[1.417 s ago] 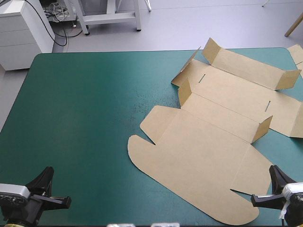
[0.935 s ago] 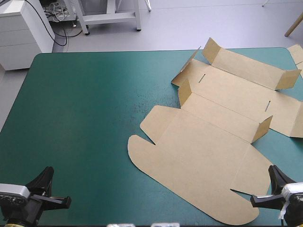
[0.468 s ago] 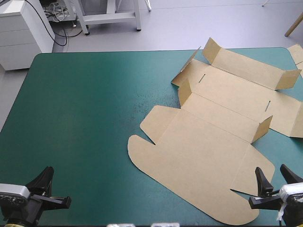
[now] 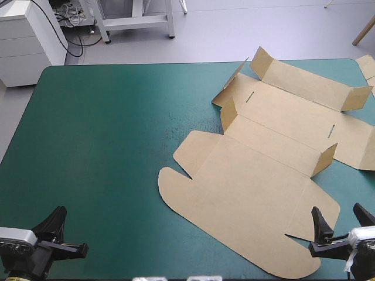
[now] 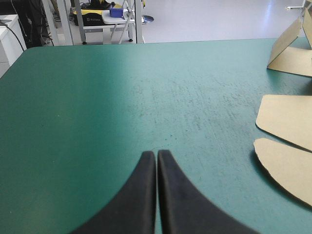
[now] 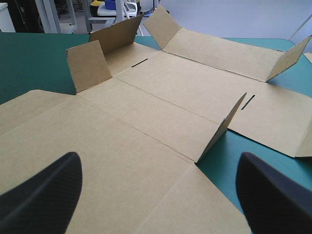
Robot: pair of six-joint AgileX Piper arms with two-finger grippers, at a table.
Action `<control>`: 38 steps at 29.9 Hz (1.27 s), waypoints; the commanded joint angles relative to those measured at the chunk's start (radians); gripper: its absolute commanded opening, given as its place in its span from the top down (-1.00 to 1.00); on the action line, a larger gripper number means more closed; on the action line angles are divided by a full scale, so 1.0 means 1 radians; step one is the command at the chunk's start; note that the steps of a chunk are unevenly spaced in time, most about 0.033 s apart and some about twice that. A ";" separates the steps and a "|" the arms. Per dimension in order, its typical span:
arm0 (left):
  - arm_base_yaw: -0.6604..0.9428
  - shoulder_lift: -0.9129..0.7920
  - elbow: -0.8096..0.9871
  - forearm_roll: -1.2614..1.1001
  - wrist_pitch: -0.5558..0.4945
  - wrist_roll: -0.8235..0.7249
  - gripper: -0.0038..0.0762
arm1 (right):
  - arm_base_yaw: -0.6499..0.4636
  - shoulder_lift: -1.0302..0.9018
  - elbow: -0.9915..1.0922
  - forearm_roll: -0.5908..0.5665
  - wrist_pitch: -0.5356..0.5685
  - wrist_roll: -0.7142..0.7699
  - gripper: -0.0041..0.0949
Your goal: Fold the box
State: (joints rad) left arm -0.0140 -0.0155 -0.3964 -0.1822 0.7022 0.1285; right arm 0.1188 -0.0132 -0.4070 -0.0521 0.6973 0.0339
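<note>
My right gripper is wide open and empty. The box lies dead ahead, mostly flat with small flaps raised, and its near part lies well below my fingers. Its long axis runs away from me, diagonally across the counter. My left gripper is shut and empty, with the box well off to its right, so the right arm is nearer. Ahead of the left is only teal-green cover.

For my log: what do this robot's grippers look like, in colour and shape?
The left gripper and right gripper match: each has two broad black fingers shaped like curved fins, wide at the base, narrowing to a rounded tip. The surface is matte, with no markings visible.
</note>
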 commanded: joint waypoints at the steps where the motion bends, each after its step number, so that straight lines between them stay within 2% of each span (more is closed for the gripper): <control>1: 0.000 -0.011 -0.021 -0.016 -0.082 0.000 0.92 | 0.003 0.002 -0.034 -0.096 -0.064 0.138 -0.69; 5: 0.000 -0.011 -0.021 -0.016 -0.082 0.000 0.92 | 0.003 0.095 -0.060 -0.213 -0.014 0.311 -0.69; 7: 0.000 -0.011 -0.021 -0.016 -0.082 0.000 0.92 | 0.003 0.164 -0.104 -0.231 0.016 0.357 -0.69; 14: 0.000 -0.011 -0.021 -0.049 -0.080 0.000 0.92 | 0.003 0.479 -0.314 -0.243 0.132 0.386 -0.69; 19: 0.000 -0.011 -0.021 -0.049 -0.080 0.000 0.92 | 0.003 0.678 -0.430 -0.268 0.146 0.491 -0.69; 23: 0.000 -0.011 -0.021 -0.049 -0.080 0.000 0.92 | 0.003 0.846 -0.526 -0.251 0.222 0.495 -0.69; 28: 0.000 -0.011 -0.021 -0.049 -0.080 0.000 0.92 | -0.021 1.017 -0.614 -0.254 0.242 0.456 -0.69; 31: 0.000 -0.011 -0.021 -0.049 -0.080 0.000 0.92 | -0.109 1.117 -0.657 -0.170 0.266 0.373 -0.69; 36: 0.000 -0.011 -0.021 -0.049 -0.080 0.000 0.92 | -0.323 1.245 -0.699 0.127 0.264 0.160 -0.69; 38: 0.000 -0.011 -0.021 -0.049 -0.080 0.000 0.92 | -0.377 1.287 -0.708 0.191 0.268 0.107 -0.69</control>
State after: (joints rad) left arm -0.0140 -0.0155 -0.3959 -0.2121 0.7003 0.1285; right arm -0.1824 1.2443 -1.0709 0.0393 0.9955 0.2361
